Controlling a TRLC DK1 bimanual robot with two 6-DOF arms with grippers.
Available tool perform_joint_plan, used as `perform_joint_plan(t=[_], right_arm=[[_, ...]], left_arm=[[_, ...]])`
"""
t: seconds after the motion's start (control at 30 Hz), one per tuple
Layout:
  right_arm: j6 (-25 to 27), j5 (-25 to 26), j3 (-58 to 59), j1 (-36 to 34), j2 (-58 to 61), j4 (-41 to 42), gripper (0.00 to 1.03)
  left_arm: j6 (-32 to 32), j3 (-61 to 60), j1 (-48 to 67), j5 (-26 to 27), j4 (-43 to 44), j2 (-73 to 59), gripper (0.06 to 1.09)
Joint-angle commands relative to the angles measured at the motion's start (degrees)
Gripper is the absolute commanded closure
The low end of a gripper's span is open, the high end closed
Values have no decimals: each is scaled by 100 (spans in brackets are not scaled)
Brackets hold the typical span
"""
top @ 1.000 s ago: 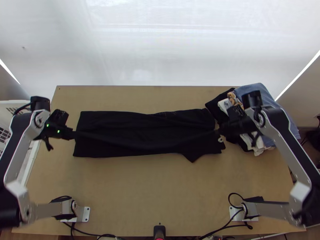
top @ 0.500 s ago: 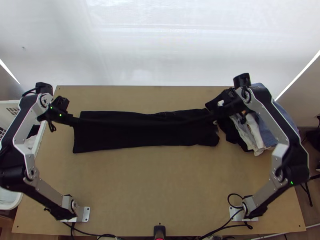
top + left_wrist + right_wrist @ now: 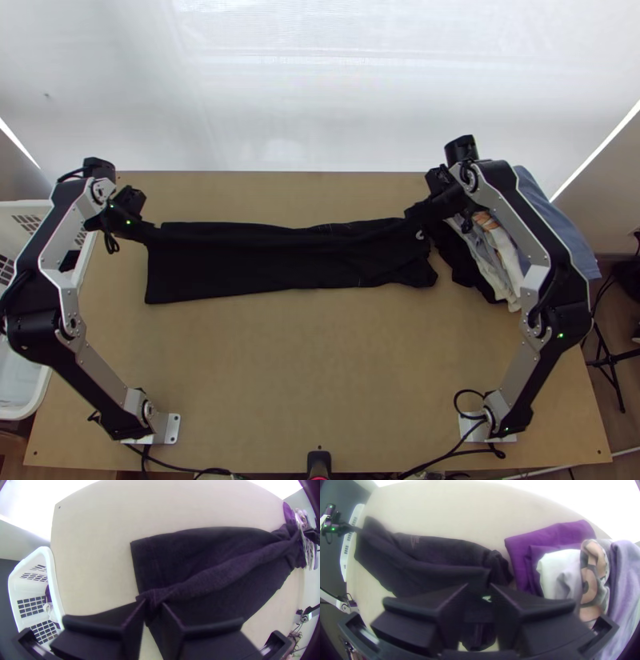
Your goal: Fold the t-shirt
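Note:
My left gripper (image 3: 152, 229) is at the left end of the black t-shirt (image 3: 272, 260), and my right gripper (image 3: 414, 214) is at its right end. Between them the shirt stretches as a long folded strip, its upper edge lifted and its lower part hanging or lying over the table. The left wrist view has the left gripper (image 3: 154, 608) shut on a corner of the dark cloth (image 3: 213, 576). In the right wrist view the right gripper (image 3: 479, 591) is shut on the other end of the cloth (image 3: 430, 570), with a small pale mark between the fingers.
A pile of clothes (image 3: 500, 240), blue, white and black, lies at the table's right side, beneath and beside the right arm. A white basket (image 3: 36, 392) with some cloth inside stands off the left edge. Bare wood (image 3: 304, 376) spans the near half of the table.
Both grippers have moved up the picture, the right one farther and also to the left, carrying the shirt's held edge along. The shirt's lower right part has drawn upward.

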State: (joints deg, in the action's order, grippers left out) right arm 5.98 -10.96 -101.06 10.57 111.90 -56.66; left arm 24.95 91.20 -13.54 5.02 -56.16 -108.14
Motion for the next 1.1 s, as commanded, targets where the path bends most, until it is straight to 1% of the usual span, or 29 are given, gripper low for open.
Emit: perform_joint_plan(t=[0.0, 0.07, 0.13, 0.2, 0.27, 0.37, 0.4, 0.43, 0.47, 0.53, 0.57, 0.63, 0.7, 0.77, 0.87, 0.93, 1.0, 1.07], right_arm=[[-193, 613, -81, 235, -124, -3, 3], [-343, 789, -81, 270, -388, 6, 3], [-466, 806, -99, 332, -704, 33, 3], [-492, 797, -151, 534, -915, 33, 3], [-431, 797, -309, 877, -933, 24, 3], [-167, 780, -670, 1641, -783, -187, 3], [-70, 745, -863, 1914, -678, -345, 3], [9, 569, -1083, 2160, -520, -521, 3], [0, 270, -1364, 2327, -300, -697, 3], [26, 94, -2032, 2705, 183, -1110, 3], [44, 68, -2331, 2846, 412, -1207, 3], [44, -3, -2973, 3074, 895, -1374, 3], [35, -134, -3350, 3232, 1273, -1374, 3], [70, -143, -3438, 3382, 1563, -1312, 3], [140, -161, -3421, 3505, 1932, -1295, 3], [123, -169, -3412, 3522, 2108, -1268, 3], [114, -169, -3394, 3522, 2222, -1259, 3], [132, -161, -3315, 3514, 2302, -1189, 3]], left_arm=[[124, 3, 106, -53, -290, -58, 10], [133, -32, 106, -18, -290, 179, 10], [63, -32, 62, -27, -299, 434, 10], [-87, 56, -26, -27, -308, 671, 10], [-148, 56, -184, -27, -308, 873, 10], [-175, -23, -413, -18, -299, 1163, 10], [-192, -85, -474, -9, -264, 1260, 10], [-236, -137, -518, -1, -246, 1357, 10], [-289, -173, -588, -1, -237, 1436, 10], [-544, -173, -694, 8, -273, 1462, 10], [-579, -173, -755, 122, -404, 1436, 10], [-737, -120, -966, 790, -853, 1269, 11], [-764, -155, -1098, 1406, -1283, 1119, 11], [-781, -313, -1221, 1845, -1318, 1102, 11], [-632, -515, -1265, 2153, -1494, 970, 11], [-579, -638, -1265, 2232, -1494, 838, 11], [-447, -682, -1283, 2478, -1503, 662, 11], [-324, -709, -1335, 2592, -1389, 539, 11]])
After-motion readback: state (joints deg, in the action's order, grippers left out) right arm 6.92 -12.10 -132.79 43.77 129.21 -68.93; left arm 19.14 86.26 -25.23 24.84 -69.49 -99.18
